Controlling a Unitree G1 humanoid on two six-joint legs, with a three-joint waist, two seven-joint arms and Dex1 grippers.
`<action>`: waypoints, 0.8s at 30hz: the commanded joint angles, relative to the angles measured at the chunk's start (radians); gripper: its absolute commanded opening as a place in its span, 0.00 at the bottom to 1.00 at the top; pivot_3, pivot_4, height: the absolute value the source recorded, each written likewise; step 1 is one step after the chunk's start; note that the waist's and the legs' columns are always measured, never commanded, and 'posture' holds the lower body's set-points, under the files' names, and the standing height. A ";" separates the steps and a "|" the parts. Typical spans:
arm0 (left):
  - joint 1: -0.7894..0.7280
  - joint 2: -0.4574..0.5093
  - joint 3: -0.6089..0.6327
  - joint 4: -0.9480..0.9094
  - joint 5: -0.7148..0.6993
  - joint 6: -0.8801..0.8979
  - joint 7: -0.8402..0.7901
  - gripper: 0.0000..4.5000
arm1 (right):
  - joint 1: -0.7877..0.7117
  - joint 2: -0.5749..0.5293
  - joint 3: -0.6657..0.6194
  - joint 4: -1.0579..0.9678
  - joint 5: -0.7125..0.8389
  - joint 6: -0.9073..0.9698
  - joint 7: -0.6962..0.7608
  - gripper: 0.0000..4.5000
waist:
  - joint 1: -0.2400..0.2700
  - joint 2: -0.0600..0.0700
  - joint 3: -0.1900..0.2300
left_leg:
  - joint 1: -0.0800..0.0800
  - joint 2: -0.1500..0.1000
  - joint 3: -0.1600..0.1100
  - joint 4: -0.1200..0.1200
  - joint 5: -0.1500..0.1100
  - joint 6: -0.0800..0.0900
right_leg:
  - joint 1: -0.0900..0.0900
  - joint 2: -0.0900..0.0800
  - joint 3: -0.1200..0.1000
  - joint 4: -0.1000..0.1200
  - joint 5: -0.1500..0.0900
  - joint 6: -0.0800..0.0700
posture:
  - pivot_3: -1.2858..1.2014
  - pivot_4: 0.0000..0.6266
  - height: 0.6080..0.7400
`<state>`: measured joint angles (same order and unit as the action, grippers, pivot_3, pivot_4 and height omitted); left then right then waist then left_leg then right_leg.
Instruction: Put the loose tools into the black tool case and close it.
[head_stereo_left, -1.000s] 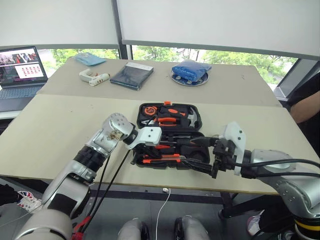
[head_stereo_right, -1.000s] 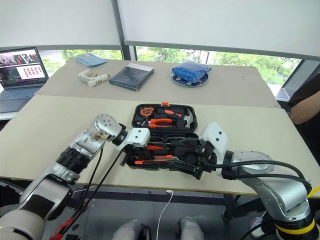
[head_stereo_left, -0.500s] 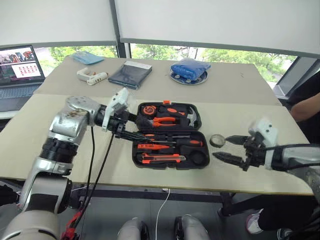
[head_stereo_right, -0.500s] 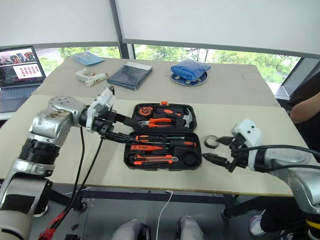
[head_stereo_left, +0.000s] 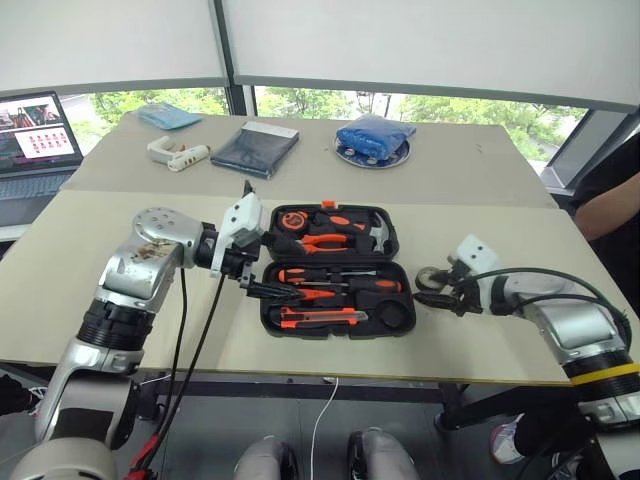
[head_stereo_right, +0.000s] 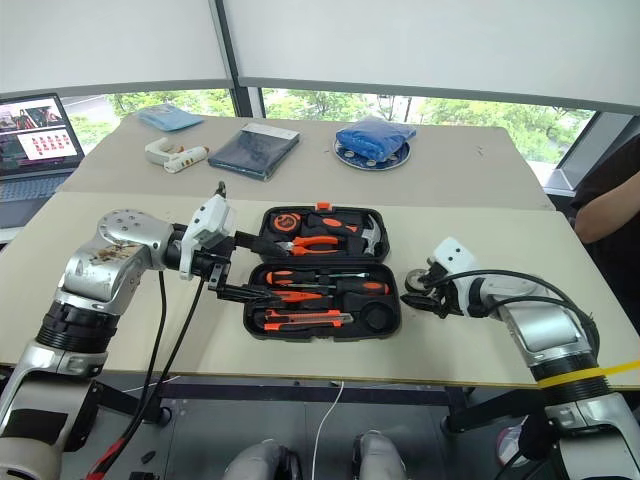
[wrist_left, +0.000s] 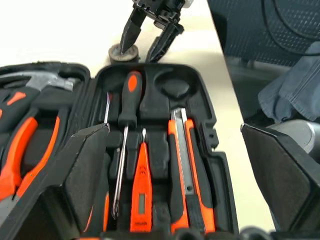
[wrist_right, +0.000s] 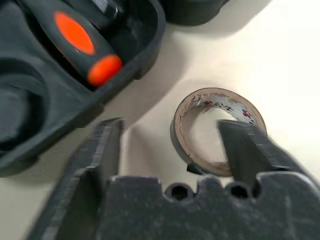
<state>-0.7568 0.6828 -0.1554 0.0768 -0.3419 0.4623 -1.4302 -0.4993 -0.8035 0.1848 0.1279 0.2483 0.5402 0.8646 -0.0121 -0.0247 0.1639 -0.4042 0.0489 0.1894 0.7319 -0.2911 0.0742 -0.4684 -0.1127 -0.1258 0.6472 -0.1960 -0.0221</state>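
Tape roll (wrist_right: 217, 131) flat on desk (head_stereo_left: 90, 290) just right of tool case (head_stereo_left: 338, 320), near front edge. Light, stiff ring, slick wall; I'd pinch through wall. Right gripper (wrist_right: 170, 150) half open, straddling wall, nothing gripped. Left gripper (wrist_left: 175, 165) wide open, empty.

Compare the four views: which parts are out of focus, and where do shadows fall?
Right wrist view: the claw's own fingers are soft, the tape roll fairly crisp, the case shadowing the table beside it. Left wrist view: near fingers blurred. Eye views: even daylight, sharp throughout.
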 joint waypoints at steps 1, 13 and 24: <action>0.002 0.023 0.018 -0.053 -0.014 -0.004 0.003 1.00 | -0.010 -0.004 -0.015 -0.001 -0.032 -0.044 0.024 0.38 | 0.000 0.000 0.000 | 0.000 0.000 0.000 0.000 0.000 0.000 | 0.000 0.000 0.000 0.000 0.000 0.000 | 0.52 0.24 0.84; 0.062 0.076 -0.006 -0.090 -0.005 -0.047 -0.056 1.00 | 0.047 -0.025 -0.147 -0.447 0.253 0.281 0.124 0.01 | 0.000 0.001 0.000 | 0.000 0.001 0.000 0.000 0.000 -0.001 | -0.001 0.000 0.001 0.001 0.000 -0.001 | 0.52 0.24 0.84; 0.031 0.054 -0.019 -0.035 0.015 -0.087 -0.041 1.00 | 0.106 -0.034 -0.018 -0.500 0.151 0.307 0.062 0.18 | 0.004 0.001 0.000 | 0.000 0.000 0.000 0.000 0.000 -0.001 | -0.001 -0.001 0.000 0.001 0.000 -0.001 | 0.52 0.24 0.84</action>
<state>-0.6962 0.7406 -0.1770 0.0384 -0.3328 0.3978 -1.4740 -0.3971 -0.8331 0.1981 -0.3393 0.3805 0.8212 0.9273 -0.0080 -0.0242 0.1639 -0.4045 0.0490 0.1889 0.7318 -0.2909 0.0735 -0.4696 -0.1134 -0.1258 0.6477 -0.1963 -0.0232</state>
